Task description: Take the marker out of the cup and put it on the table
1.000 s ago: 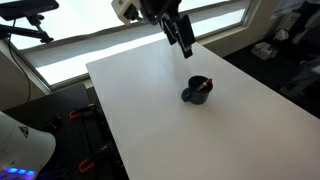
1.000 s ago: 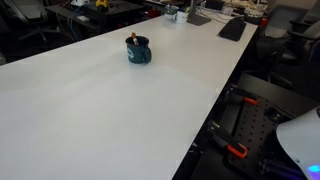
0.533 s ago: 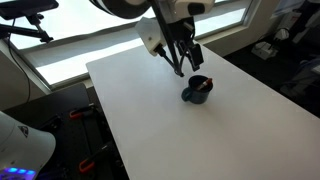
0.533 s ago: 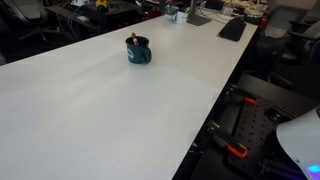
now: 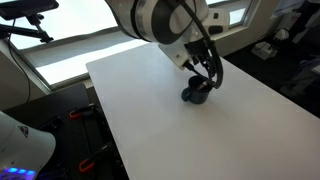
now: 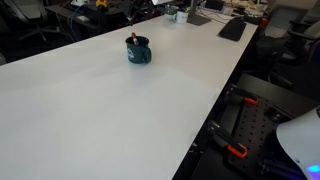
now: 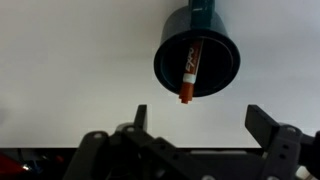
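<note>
Done: nothing yet | marker [image 7: 190, 72] sits in the cup [image 7: 162, 62], one end poking out | gripper [image 7: 198, 112] wide apart, empty, right by the cup | left: grab marker, lay it on the table [image 7: 60, 60]

The table [image 7: 60, 60] is plain white, unpatterned, in the wrist view and in both exterior views. The cup [image 7: 228, 55] is dark blue-grey, almost black inside, with a teal tinge on its handle. In an exterior view the cup [image 6: 139, 52] looks more teal-blue. The marker [image 7: 190, 68] is red, with "EXPO" lettering and a plain white band, and its lower end is a lighter orange-red. The pincer [image 7: 197, 122] is matt black. The arm [image 5: 160, 20] is white, with black cables.
</note>
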Controlling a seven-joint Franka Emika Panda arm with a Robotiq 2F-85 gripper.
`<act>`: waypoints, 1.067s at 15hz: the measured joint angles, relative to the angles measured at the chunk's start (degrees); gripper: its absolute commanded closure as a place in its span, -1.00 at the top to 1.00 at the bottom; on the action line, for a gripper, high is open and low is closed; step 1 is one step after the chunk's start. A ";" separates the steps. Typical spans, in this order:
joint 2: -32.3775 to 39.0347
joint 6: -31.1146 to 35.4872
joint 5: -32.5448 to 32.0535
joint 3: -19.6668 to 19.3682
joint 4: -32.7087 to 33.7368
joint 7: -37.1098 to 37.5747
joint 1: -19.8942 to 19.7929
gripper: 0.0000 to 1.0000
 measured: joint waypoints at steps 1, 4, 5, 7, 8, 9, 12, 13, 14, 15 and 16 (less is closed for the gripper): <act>0.85 0.00 0.00 -0.06 1.23 0.00 0.09 1.00; 1.36 0.00 0.00 -0.14 2.22 0.01 0.36 1.00; 1.36 0.00 0.00 -0.17 2.23 0.02 0.42 1.00; 1.39 0.00 0.00 -0.20 2.23 0.00 0.43 1.00; 1.52 0.00 0.01 -0.20 2.23 0.00 0.43 1.00; 1.83 0.00 0.01 -0.20 2.26 0.00 0.43 1.00; 3.82 0.07 1.43 0.90 2.94 -0.10 -0.04 1.00; 4.68 0.20 1.81 1.34 3.38 -0.10 -0.18 1.00; 5.59 0.53 1.99 1.56 3.97 -0.10 -0.19 1.00; 6.47 1.00 2.01 1.63 4.57 -0.10 -0.19 1.00; 7.35 1.55 2.01 1.63 5.29 -0.09 -0.21 1.00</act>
